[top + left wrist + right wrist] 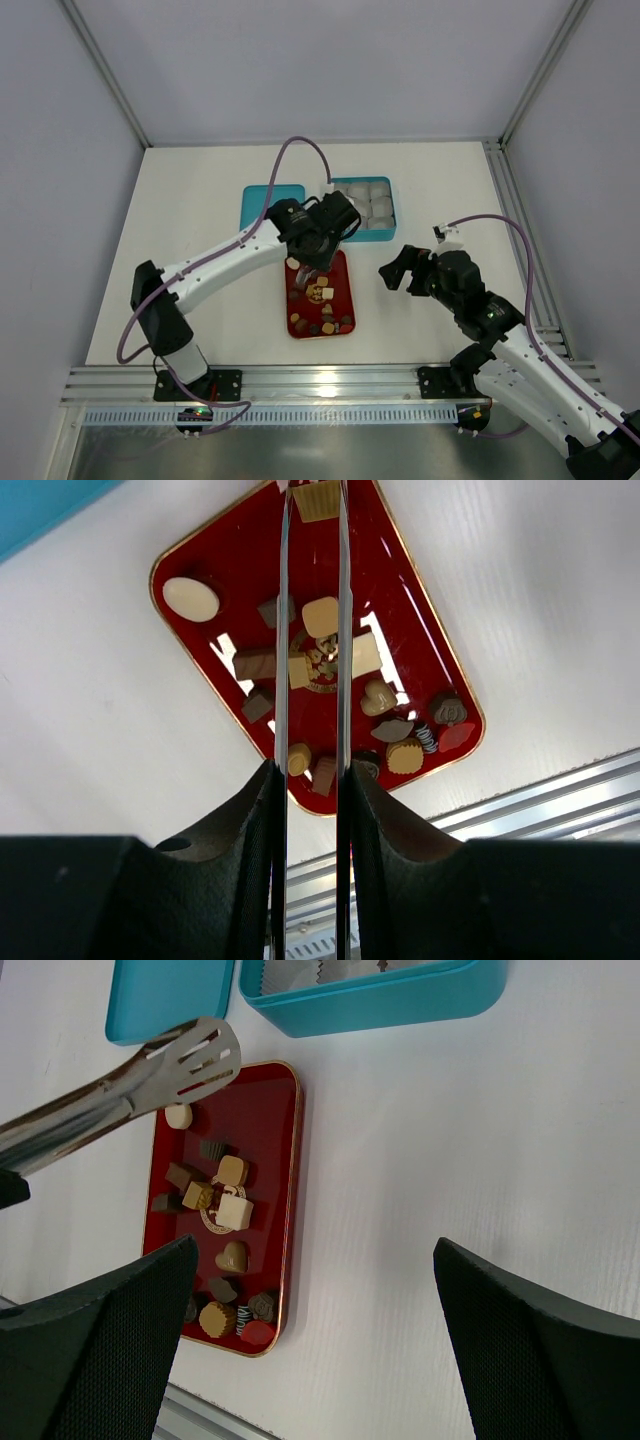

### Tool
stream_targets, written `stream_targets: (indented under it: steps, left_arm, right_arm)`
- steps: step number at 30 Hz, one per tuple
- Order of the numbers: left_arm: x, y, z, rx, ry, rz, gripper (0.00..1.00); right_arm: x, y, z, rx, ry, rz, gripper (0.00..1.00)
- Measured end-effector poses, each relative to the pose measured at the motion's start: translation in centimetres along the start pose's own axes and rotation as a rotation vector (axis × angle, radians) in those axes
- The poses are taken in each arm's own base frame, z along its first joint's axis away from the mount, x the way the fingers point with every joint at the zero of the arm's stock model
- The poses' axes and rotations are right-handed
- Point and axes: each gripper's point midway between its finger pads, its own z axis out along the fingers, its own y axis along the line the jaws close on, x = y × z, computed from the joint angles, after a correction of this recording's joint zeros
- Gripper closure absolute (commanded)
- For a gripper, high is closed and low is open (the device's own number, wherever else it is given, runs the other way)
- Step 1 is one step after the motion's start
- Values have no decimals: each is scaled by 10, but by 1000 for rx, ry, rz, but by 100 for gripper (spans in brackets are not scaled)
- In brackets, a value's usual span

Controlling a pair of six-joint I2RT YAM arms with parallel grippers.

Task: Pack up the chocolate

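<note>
Several small chocolates, tan, brown, cream and one reddish, lie on a red tray in the middle. My left gripper hovers over the tray's far end, shut on metal tongs that point down at the tray. A tan ridged square shows between the tong tips; I cannot tell if it is gripped. My right gripper is open and empty over bare table to the right of the tray. The right wrist view shows the tongs' slotted end above a cream piece.
A teal box holding grey-white paper cups stands just beyond the tray. Its teal lid lies to the left of it. An aluminium rail runs along the table's near edge.
</note>
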Motion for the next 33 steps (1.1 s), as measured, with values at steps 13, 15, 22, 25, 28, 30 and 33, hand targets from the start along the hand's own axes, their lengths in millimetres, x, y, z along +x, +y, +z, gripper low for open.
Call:
stream_targets:
  steps: [13,15,22,25,28,30,33]
  left_arm:
    - [-103,29,0,-9,-139,-110,69]
    - [-117,35,10,-19,-148,-125,69]
    - [-152,53,51,-47,-152,-162,69]
    - [-161,58,65,-51,-153,-169,68]
    - [-162,62,76,-54,-145,-166,68]
    - [-163,63,82,-56,-142,-166,68]
    - [-164,63,88,-54,-140,-165,68]
  right_arm:
    - [1,-1,1,4,5,0,1]
    - [2,-2,2,9,12,-1,0]
    - [-4,2,-1,9,7,-1,0]
    - [-6,3,-2,8,4,-1,0]
    - [-5,3,-2,10,6,-1,0]
    - [-5,2,-2,11,7,-2,0]
    - [-4,2,-2,13,10,-2,0]
